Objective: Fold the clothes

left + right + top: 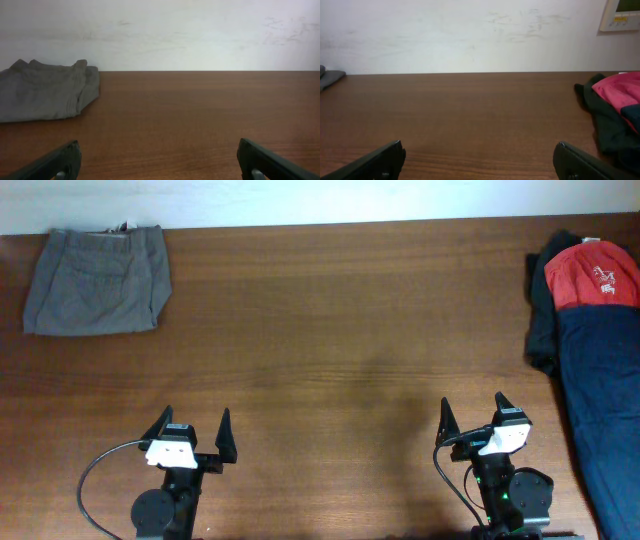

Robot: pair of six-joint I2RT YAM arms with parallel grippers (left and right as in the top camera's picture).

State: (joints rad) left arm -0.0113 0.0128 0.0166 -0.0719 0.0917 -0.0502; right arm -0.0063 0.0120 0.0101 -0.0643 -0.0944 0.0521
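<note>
The grey shorts [98, 280] lie folded at the far left corner; they also show in the left wrist view [45, 92]. At the right edge lies a pile: the red white-printed T-shirt [592, 274] on a dark garment, with the navy-blue shorts [605, 390] stretching toward the front. The red shirt also shows in the right wrist view [620, 90]. My left gripper [192, 430] is open and empty near the front left [159, 157]. My right gripper [472, 413] is open and empty near the front right [479, 157], left of the pile.
The brown wooden table [330, 330] runs to a white wall at the back. A beige wall panel [622, 14] sits at the upper right of the right wrist view. Black cables loop beside both arm bases.
</note>
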